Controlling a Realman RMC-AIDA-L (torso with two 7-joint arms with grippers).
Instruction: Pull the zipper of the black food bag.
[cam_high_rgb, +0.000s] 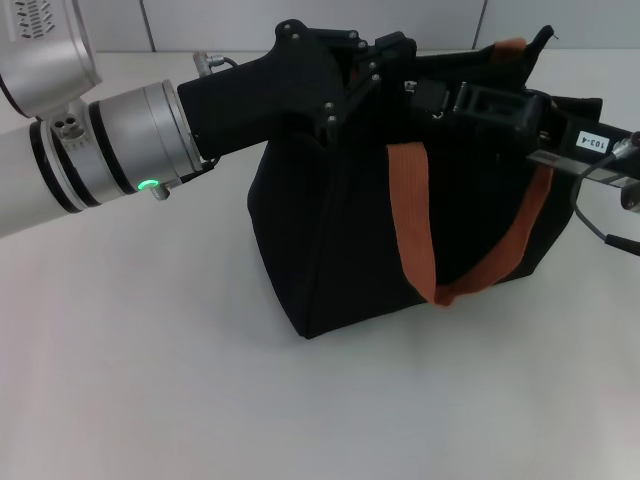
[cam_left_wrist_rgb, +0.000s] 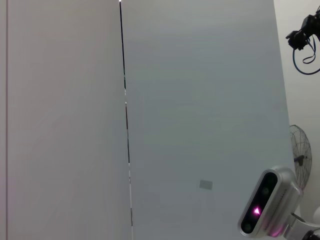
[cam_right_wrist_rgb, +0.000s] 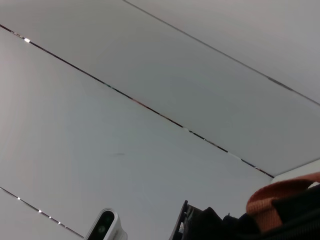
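White table (cam_high_rgb: 150, 380), pale panelled wall (cam_left_wrist_rgb: 200, 100) behind: one black food bag (cam_high_rgb: 330, 250) at table centre, two orange straps (cam_high_rgb: 410, 220); left gripper (cam_high_rgb: 385, 65) and right gripper (cam_high_rgb: 470, 100) meeting at its top, finger positions indiscernible, zipper hidden.

Even, soft light; dark bag swallows detail

The white table (cam_high_rgb: 150, 380) is bright and evenly lit, faint shadow at the black food bag's (cam_high_rgb: 330, 250) base toward 6 o'clock. Its fabric reads nearly featureless. Wrist views show pale, flat, glare-free wall panels.
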